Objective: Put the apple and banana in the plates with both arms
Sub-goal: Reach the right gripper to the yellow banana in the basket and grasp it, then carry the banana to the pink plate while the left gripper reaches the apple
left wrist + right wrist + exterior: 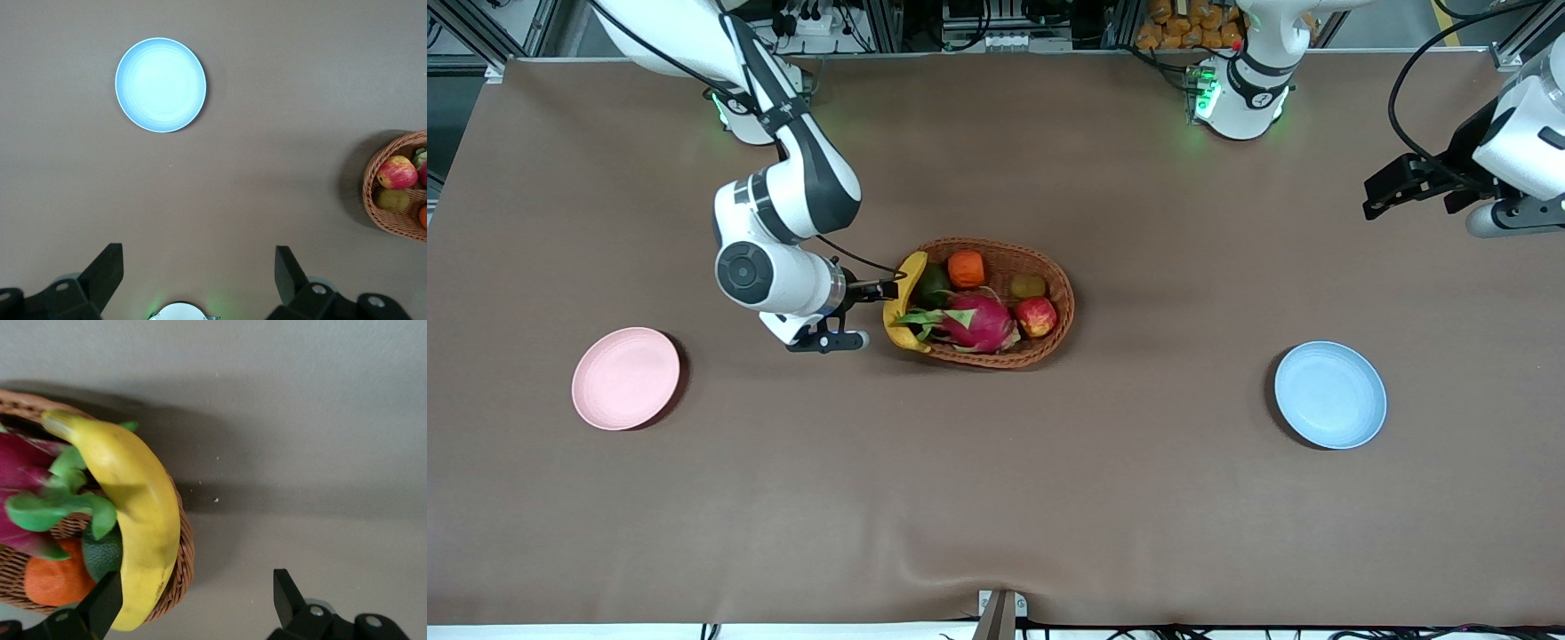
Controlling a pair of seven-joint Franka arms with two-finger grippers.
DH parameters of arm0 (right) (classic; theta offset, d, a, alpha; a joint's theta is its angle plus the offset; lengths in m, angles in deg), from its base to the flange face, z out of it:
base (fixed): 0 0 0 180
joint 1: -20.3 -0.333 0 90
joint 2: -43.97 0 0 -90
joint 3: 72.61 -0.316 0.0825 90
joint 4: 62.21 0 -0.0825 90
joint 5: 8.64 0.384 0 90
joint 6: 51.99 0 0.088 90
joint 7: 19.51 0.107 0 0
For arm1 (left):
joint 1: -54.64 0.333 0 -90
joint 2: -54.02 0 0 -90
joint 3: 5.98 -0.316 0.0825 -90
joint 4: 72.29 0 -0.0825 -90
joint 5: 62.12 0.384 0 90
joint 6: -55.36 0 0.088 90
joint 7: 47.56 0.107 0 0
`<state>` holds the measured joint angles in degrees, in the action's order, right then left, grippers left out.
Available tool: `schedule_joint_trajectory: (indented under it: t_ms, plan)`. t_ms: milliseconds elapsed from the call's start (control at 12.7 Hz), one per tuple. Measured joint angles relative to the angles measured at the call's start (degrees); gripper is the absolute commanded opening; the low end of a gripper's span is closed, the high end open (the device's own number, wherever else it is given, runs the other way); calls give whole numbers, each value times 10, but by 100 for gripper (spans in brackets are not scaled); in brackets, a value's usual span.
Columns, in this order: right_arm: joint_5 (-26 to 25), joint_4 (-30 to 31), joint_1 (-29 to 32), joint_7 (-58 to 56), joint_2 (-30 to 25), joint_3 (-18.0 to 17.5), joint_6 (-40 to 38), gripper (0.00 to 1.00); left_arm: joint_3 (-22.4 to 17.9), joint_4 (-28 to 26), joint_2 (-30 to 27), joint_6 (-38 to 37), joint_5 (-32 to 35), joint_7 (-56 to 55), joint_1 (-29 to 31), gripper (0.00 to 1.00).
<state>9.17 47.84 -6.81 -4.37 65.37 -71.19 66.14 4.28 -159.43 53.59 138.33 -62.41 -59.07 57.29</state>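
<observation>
Front view: the right claw point(871, 311) hovers open beside the wicker basket point(1060, 307), where banana point(900, 307) and apple point(1037, 316) lie; the left claw point(1383, 197) waits aloft

Left wrist view: its fingers point(103, 270) gape wide above the bench point(280, 167), blue plate point(161, 85) empty

Right wrist view: one finger point(107, 600) nears the banana point(137, 513); closing around it looks next

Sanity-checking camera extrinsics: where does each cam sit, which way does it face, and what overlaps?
Front: high, across the table, facing the bases; both arms show.
Left wrist: looks down on the blue plate, open left gripper in view.
Right wrist: at the basket rim, banana, open right gripper.
All three share the basket.
</observation>
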Motion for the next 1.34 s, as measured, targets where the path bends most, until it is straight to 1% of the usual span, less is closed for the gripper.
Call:
schedule_joint_trajectory:
  t_ms: [157, 471, 785, 942, 1021, 1099, 1178, 1257, 1335]
  plan:
    - [0, 4, -14, 32, 0, -2, 10, 100, 4, 0, 1, 3, 0, 0, -4, 100]
    - [0, 9, -35, 82, 2, -2, 56, 100, 20, 0, 10, 11, 0, 0, -8, 100]
    - [0, 16, -39, 90, 20, -2, 98, 100, 22, 0, 16, 12, 0, 0, -11, 100]
    - [0, 16, -39, 90, 28, -2, 102, 74, 22, 1, 16, 12, 0, 0, -11, 100]
    - [0, 16, -39, 90, 31, -2, 102, 57, 22, 1, 16, 12, 0, 0, -11, 100]
    - [-1, 16, -39, 90, 33, -2, 104, 36, 22, 1, 16, 12, 0, 0, -11, 100]
    - [-1, 16, -39, 90, 34, -2, 106, 21, 22, 1, 16, 12, 0, 0, -11, 100]
    - [-1, 16, -39, 90, 35, -1, 108, 11, 22, 1, 16, 12, 0, 0, -11, 100]
    - [-1, 16, -39, 91, 35, -1, 110, 5, 24, 1, 16, 12, 0, 0, -11, 100]
